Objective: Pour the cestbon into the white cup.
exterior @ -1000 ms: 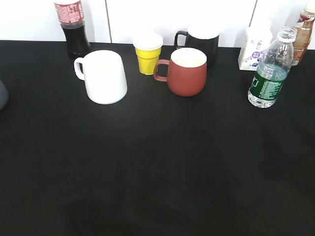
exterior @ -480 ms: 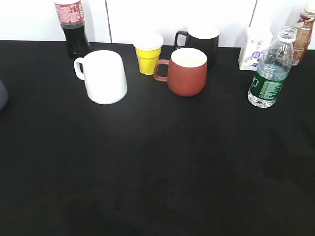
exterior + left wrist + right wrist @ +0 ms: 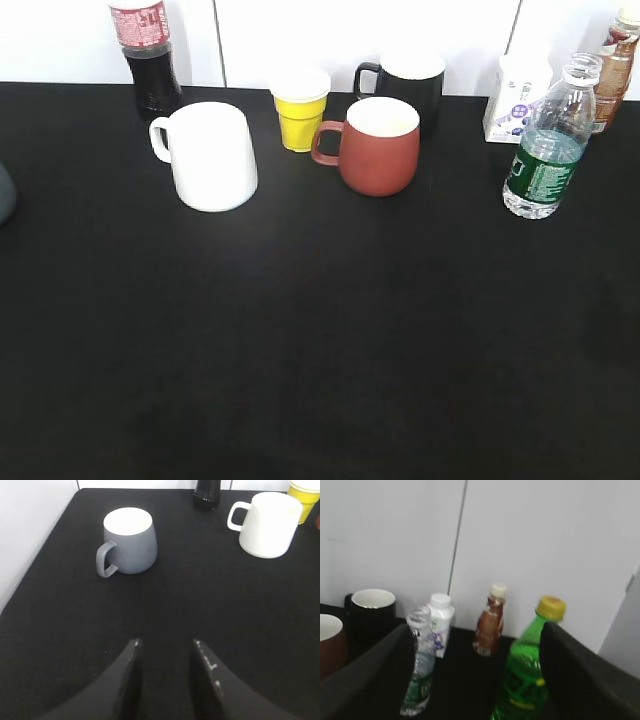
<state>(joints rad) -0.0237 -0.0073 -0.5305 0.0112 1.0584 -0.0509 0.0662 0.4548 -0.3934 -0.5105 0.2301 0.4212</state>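
Observation:
The cestbon [image 3: 545, 150], a clear ribbed bottle with a dark green label and no cap, stands upright at the right of the black table; it also shows in the right wrist view [image 3: 419, 667]. The white cup [image 3: 210, 156] stands upright at the back left, handle to the left; it also shows in the left wrist view [image 3: 269, 525]. My left gripper [image 3: 165, 642] is partly open and empty, high over bare table, well short of the cup. My right gripper [image 3: 477, 630] is wide open and empty, short of the bottles. Neither gripper shows in the exterior view.
A red-brown mug [image 3: 378, 145], a yellow cup [image 3: 300, 108] and a black mug [image 3: 405, 85] stand at the back middle. A cola bottle [image 3: 145, 55] is behind the white cup. A grey mug [image 3: 129, 541] is at far left. A white carton [image 3: 517, 98], a brown bottle [image 3: 617, 65] and a green bottle [image 3: 527, 672] are at right.
Nothing on the table has moved; the view has shifted very slightly.

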